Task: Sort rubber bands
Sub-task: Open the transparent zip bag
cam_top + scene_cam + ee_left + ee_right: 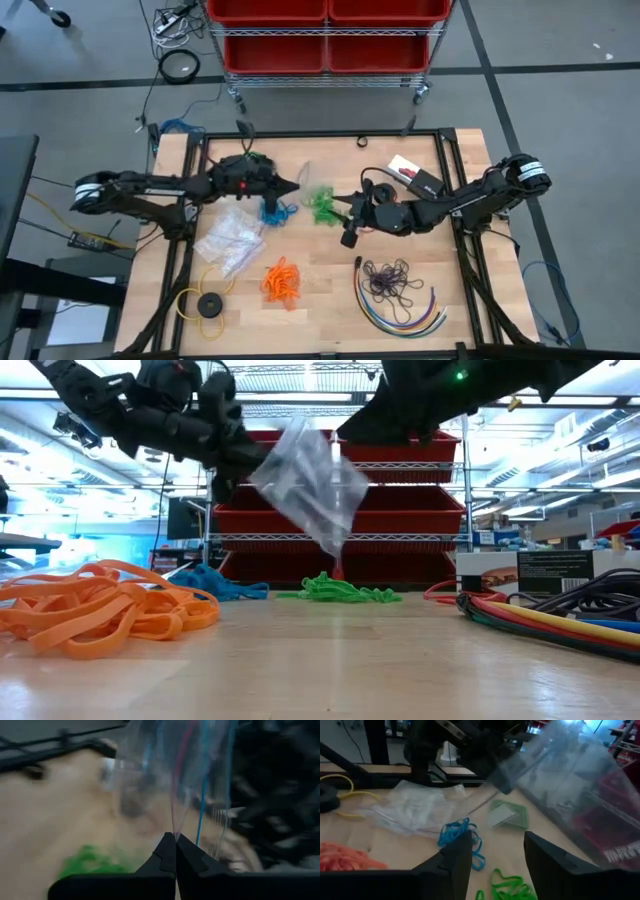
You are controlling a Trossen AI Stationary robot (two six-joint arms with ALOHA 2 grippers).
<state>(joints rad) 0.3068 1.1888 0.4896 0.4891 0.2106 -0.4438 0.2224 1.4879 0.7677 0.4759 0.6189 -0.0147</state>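
The left gripper [175,842] is above the middle of the light wooden table [320,290], with its jaws closed on the edge of a clear plastic zip bag [305,485]. The bag hangs from the jaws, clear of the table top, between the two arms. In the left wrist view the bag [175,775] rises straight out of the pinched fingertips.

The right gripper [492,855] is just beside the bag, on the right-hand side of the table centre. Its jaws stand open and hold nothing.

The rubber bands lie on the table in three single-colour bunches:
- The bunch of blue rubber bands [278,211] lies under the left gripper.
- The bunch of green rubber bands [322,205] lies between the two grippers, just in front of the right gripper.
- The bunch of orange rubber bands [282,282] lies nearer the front edge, well apart from both grippers.

A tangle of thin dark cord lies toward the front right, touching a curved bundle of multicoloured cables [400,315].

A crumpled heap of further clear plastic bags [232,238] lies on the left side of the table. A yellow ring with a black disc [207,303] lies at the front left corner.
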